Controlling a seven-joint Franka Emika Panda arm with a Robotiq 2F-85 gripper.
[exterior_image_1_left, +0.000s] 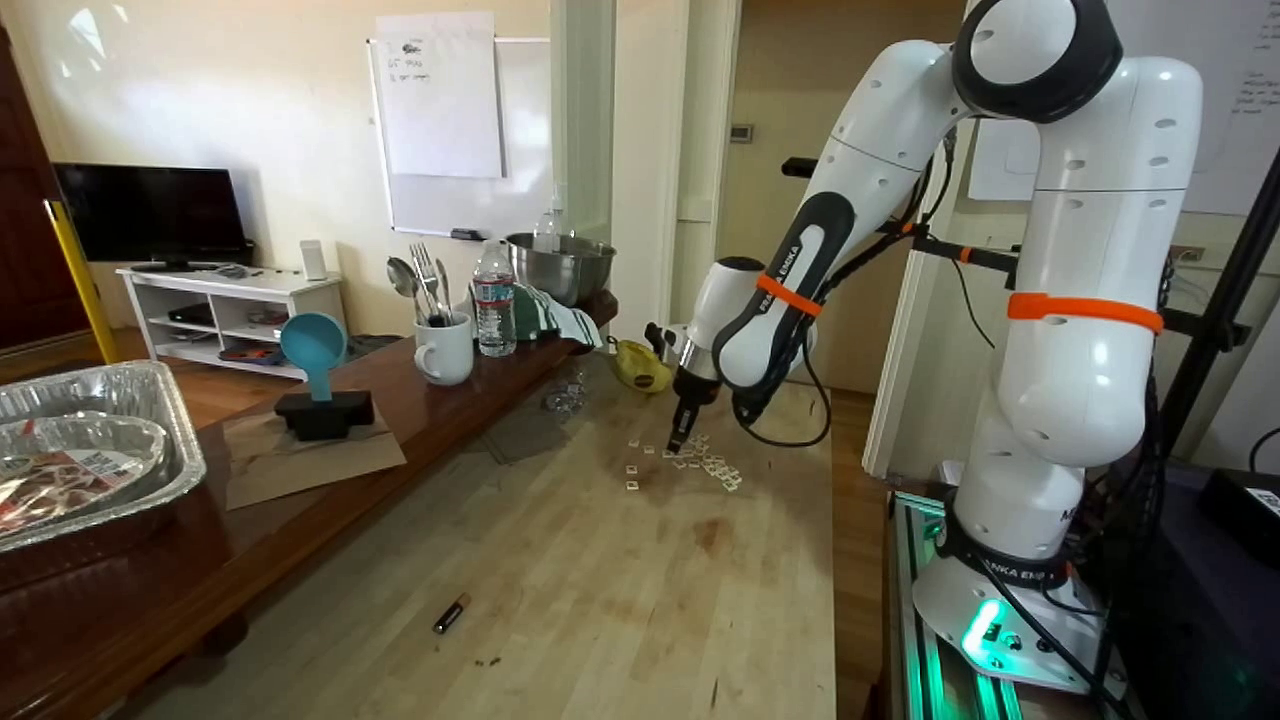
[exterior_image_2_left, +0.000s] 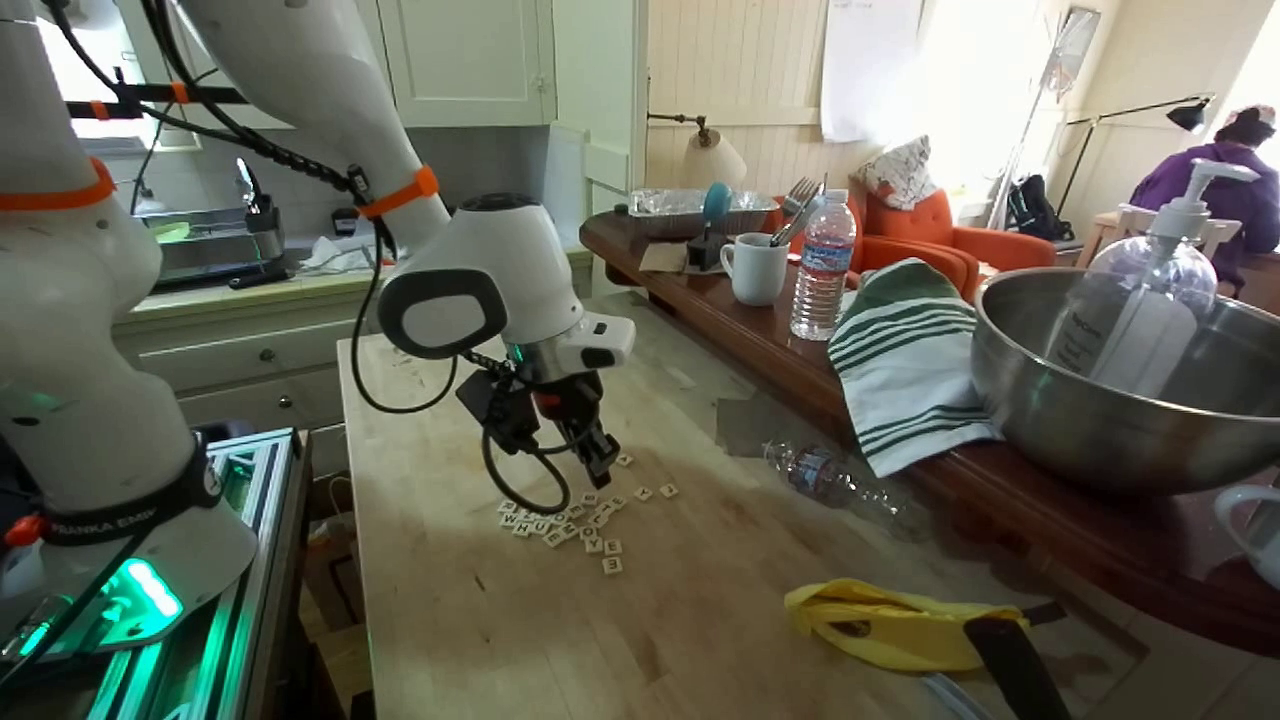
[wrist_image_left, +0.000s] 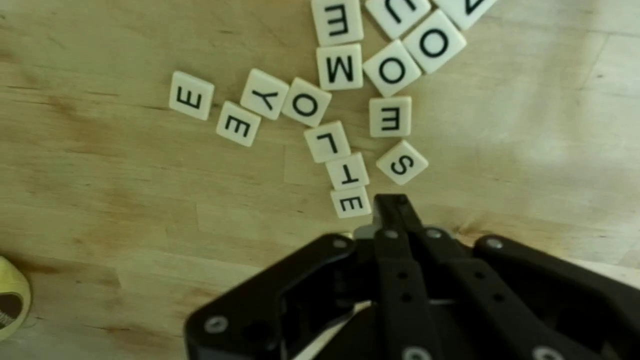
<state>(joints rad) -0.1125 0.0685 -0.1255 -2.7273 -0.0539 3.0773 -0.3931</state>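
Note:
My gripper (wrist_image_left: 392, 201) is shut, its black fingertips pressed together with nothing visible between them. It points down over the light wooden table (wrist_image_left: 125, 200). It also shows in both exterior views, at the far edge of the tiles (exterior_image_1_left: 675, 447) and just above them (exterior_image_2_left: 603, 475). Several cream letter tiles lie flat, face up, in a loose cluster (exterior_image_2_left: 555, 530). In the wrist view the tile E (wrist_image_left: 351, 202) is nearest the fingertips, just left of them. A tile T (wrist_image_left: 347, 171) and a tile S (wrist_image_left: 402, 163) lie just beyond. Whether the fingertips touch the table cannot be told.
A yellow bag (exterior_image_2_left: 890, 625) and a clear plastic bottle (exterior_image_2_left: 825, 470) lie on the table. A battery (exterior_image_1_left: 451, 613) lies nearer the camera in an exterior view. A raised dark wooden ledge (exterior_image_1_left: 400, 440) along the side bears a mug (exterior_image_1_left: 445, 350), a water bottle (exterior_image_1_left: 494, 300) and a steel bowl (exterior_image_2_left: 1110, 410).

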